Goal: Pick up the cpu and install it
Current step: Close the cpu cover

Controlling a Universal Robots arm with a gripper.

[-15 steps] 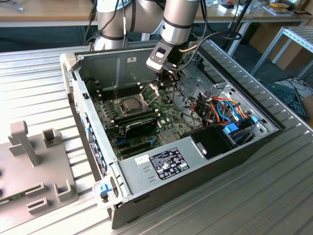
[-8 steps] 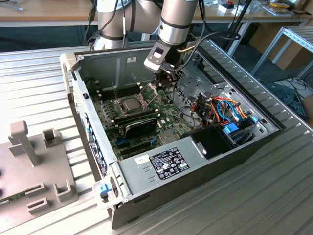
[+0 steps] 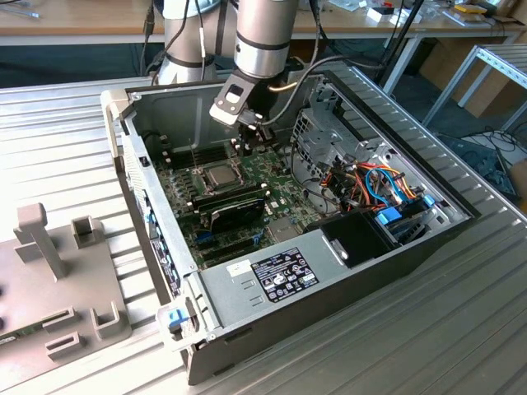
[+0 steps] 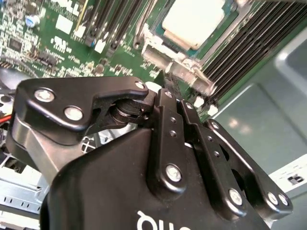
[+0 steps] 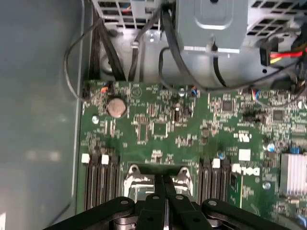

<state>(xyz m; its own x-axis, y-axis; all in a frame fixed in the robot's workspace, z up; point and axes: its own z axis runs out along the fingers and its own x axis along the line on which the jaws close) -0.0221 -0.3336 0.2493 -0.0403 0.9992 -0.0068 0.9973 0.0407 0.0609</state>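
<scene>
The cpu (image 3: 221, 174) is a flat silver-grey square lying in its socket on the green motherboard (image 3: 185, 193) inside the open computer case. In the second wrist view the cpu (image 4: 194, 21) lies just beyond my fingertips. My gripper (image 3: 255, 140) hangs over the board a little past the socket, toward the drive cage. Its black fingers (image 5: 162, 191) are pressed together with nothing between them. The gripper (image 5: 165, 181) points down at the metal socket frame (image 5: 133, 178). In the second wrist view my gripper (image 4: 166, 92) ends close above the frame's metal bar (image 4: 180, 72).
A black expansion card (image 3: 235, 212) stands on the board in front of the socket. The drive cage (image 3: 317, 136) with coloured cables (image 3: 375, 185) and the power supply (image 3: 284, 276) crowd the exterior view's right. Case walls (image 3: 132, 156) ring the board. A grey fixture (image 3: 58, 280) sits at the left.
</scene>
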